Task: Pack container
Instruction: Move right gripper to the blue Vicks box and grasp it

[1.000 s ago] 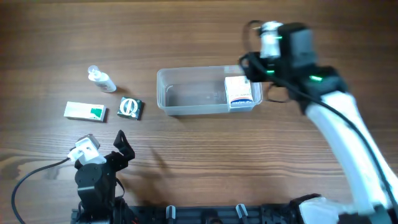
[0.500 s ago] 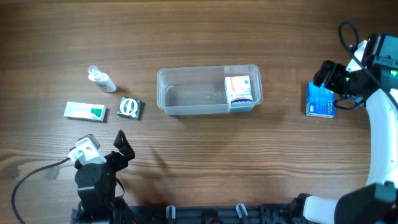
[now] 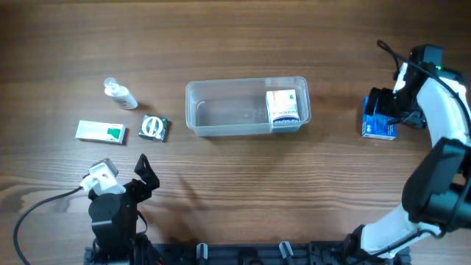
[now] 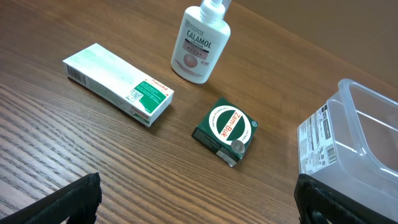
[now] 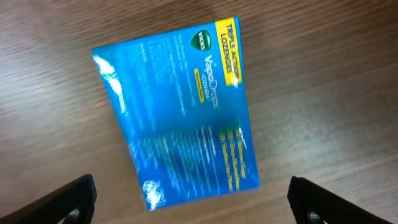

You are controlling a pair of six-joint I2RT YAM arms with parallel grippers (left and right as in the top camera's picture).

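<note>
The clear plastic container sits mid-table with a white and blue box in its right end; its corner shows in the left wrist view. A blue Vicks lozenge box lies flat at the far right, also in the right wrist view. My right gripper hovers over it, open and empty, fingers wide on either side. My left gripper is open and empty near the front left, fingers spread.
Left of the container lie a Calamol bottle, a white and green box and a small green Zam-Buk box. The left arm base stands at the front edge.
My right arm swung from the container's right end out to the far right and now sits over the blue box. The left arm has not moved.
</note>
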